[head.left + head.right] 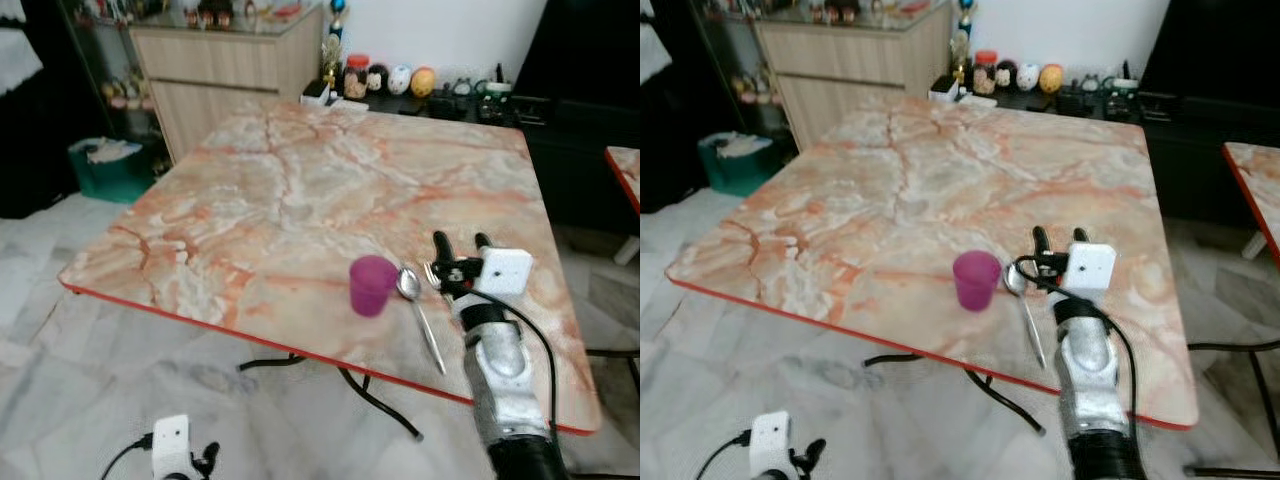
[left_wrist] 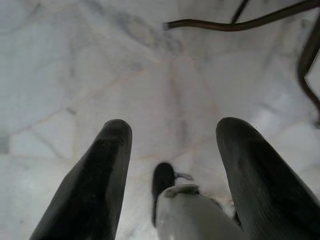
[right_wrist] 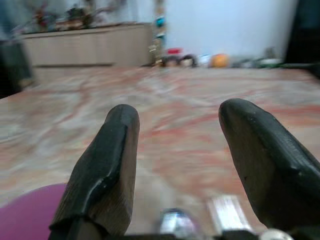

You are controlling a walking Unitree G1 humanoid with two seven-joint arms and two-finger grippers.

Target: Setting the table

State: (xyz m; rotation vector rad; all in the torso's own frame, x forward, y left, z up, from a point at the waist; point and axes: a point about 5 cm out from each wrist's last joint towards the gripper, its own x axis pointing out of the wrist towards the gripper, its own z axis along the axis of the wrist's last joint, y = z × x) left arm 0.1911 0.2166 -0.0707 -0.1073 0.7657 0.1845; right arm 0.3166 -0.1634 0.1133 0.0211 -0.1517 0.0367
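Two fingers of right gripper (image 1: 462,243) spread open above fork (image 1: 432,272) beside spoon (image 1: 421,314) & purple cup (image 1: 372,285): draw back, tip fingers down, pinch handle; left gripper (image 2: 172,165) idle, open.

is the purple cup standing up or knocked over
Upright. The purple cup stands on its base on the table, rim facing up, beside the spoon.

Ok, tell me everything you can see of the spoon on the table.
The spoon is shiny metal, with an oval bowl and a long thin handle. It lies flat on the marble-patterned table, bowl towards the far side and handle running to the red near edge. The purple cup stands close on its left, and the open right tool is just to its right, not holding it.
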